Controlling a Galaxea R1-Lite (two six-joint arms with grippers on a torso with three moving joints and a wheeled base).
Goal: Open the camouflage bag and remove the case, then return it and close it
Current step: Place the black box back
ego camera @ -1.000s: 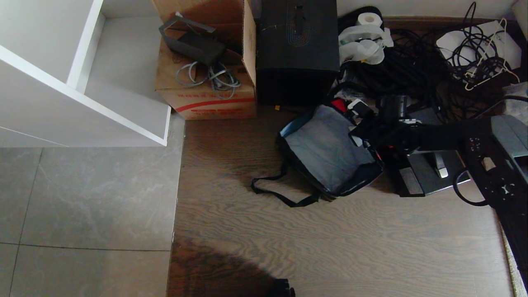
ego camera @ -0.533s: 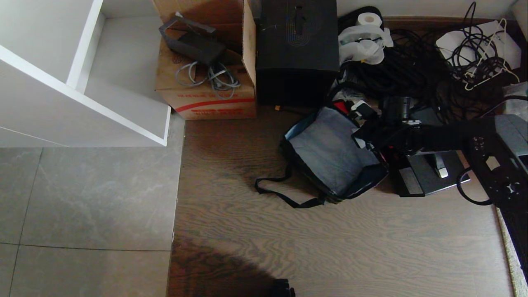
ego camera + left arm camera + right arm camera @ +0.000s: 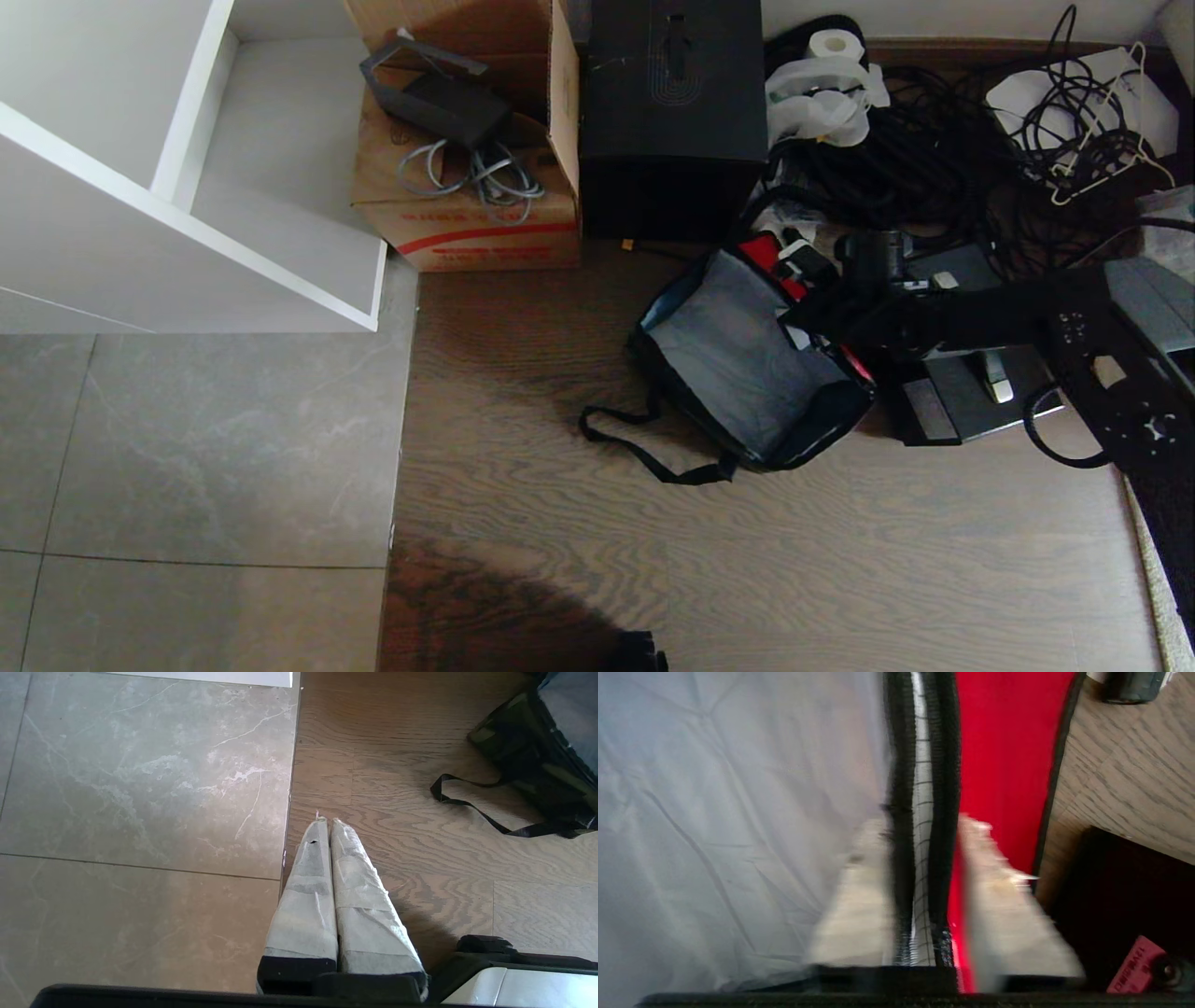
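The camouflage bag (image 3: 747,373) lies open, right of centre, on the wood-grain floor (image 3: 747,560). The right gripper (image 3: 920,826) stands parted astride its black rim, not gripping; the left gripper (image 3: 327,823), fingers together, holds nothing. No writing on the cardboard carton (image 3: 467,215) is readable.

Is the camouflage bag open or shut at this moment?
Open. The bag lies on the floor with its grey interior facing up, red flap lining folded back toward the case, which lies outside beside it.

A lived-in room used for storage, a home or small office. Around the tall black box (image 3: 672,112) sit a brown carton (image 3: 467,205) of cables on its left, tangled black cords (image 3: 934,159) on its right, white shelving (image 3: 187,187) beyond the carton, and a wood-and-tile floor (image 3: 653,560) in front.
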